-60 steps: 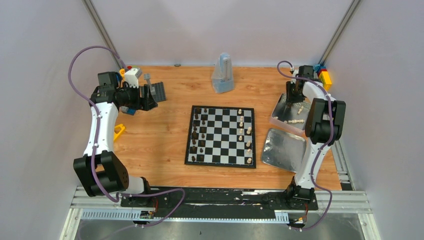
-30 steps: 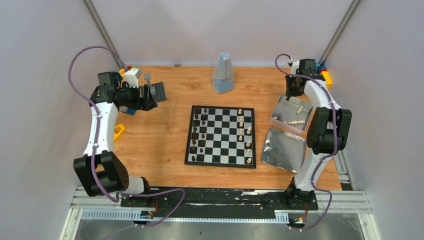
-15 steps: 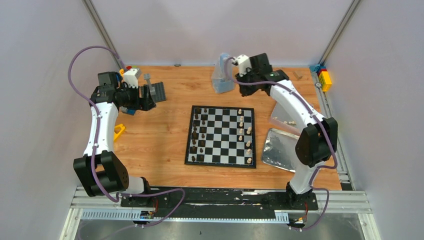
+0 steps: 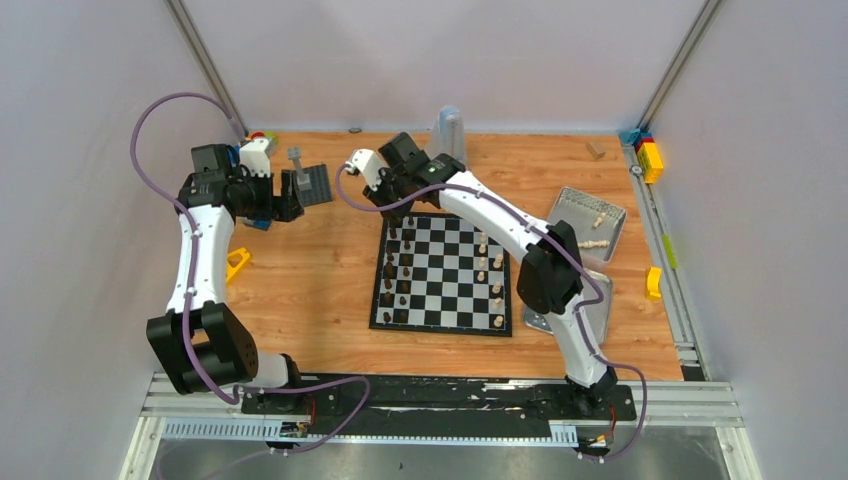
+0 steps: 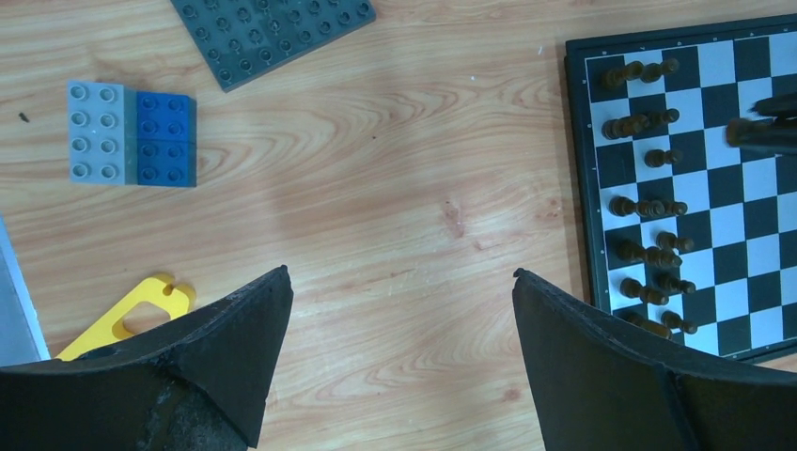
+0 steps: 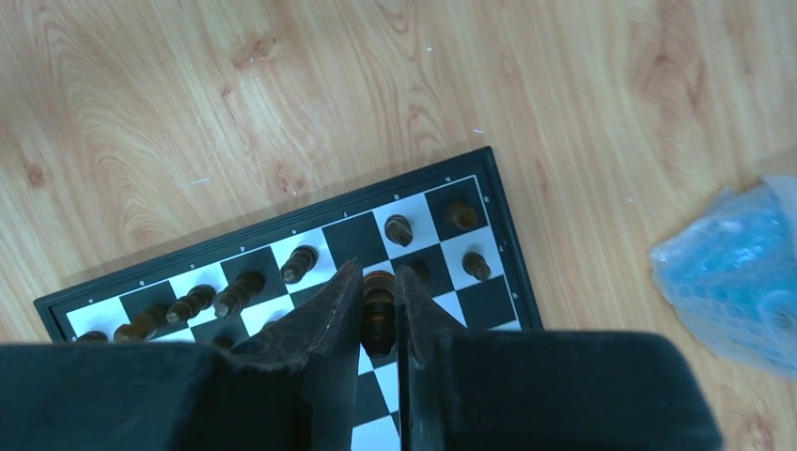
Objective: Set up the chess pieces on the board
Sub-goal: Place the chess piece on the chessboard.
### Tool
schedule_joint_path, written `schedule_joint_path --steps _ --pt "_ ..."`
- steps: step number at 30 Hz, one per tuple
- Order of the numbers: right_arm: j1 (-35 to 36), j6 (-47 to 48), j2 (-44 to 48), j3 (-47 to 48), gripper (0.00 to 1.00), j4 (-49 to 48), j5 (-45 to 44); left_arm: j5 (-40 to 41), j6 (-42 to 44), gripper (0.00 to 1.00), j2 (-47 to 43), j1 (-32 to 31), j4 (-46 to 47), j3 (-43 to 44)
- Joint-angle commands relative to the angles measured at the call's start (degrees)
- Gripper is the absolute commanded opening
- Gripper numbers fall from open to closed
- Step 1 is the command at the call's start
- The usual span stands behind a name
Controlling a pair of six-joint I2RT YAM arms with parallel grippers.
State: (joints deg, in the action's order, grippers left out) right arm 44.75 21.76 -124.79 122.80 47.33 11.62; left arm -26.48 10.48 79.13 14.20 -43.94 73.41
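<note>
- The right hand (image 6: 379, 315) is clamped on a dark piece (image 6: 379, 303). The piece's long axis runs along the fingers, pointing down at the board (image 4: 440, 328).
- In the top view this hand hangs over the board's 11 o'clock corner, with the rest of the board spreading toward 5 o'clock.
- The dark ranks (image 4: 398, 268) line the 9 o'clock edge, directly under the piece. I cannot tell which exact square lies beneath it.
- Judged from this, the next move is a short straight drop rather than a reach.
- The left hand (image 5: 399, 282) has its fingers wide apart and holds nothing. It hovers over the table (image 5: 395, 188) at 9 o'clock from the board, farther from the target.
</note>
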Motion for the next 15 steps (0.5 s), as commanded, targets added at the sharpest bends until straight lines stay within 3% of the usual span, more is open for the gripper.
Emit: schedule_joint_path --steps 1,15 --pt "1.0 1.2 -3.8 4.9 0.00 1.8 -0.3 0.1 -0.6 0.95 -2.7 1.0 0.8 0.2" --pt "2.1 0.5 -8.7 4.3 0.00 1.5 1.4 -0.7 -0.3 0.95 -2.3 1.0 0.9 0.0"
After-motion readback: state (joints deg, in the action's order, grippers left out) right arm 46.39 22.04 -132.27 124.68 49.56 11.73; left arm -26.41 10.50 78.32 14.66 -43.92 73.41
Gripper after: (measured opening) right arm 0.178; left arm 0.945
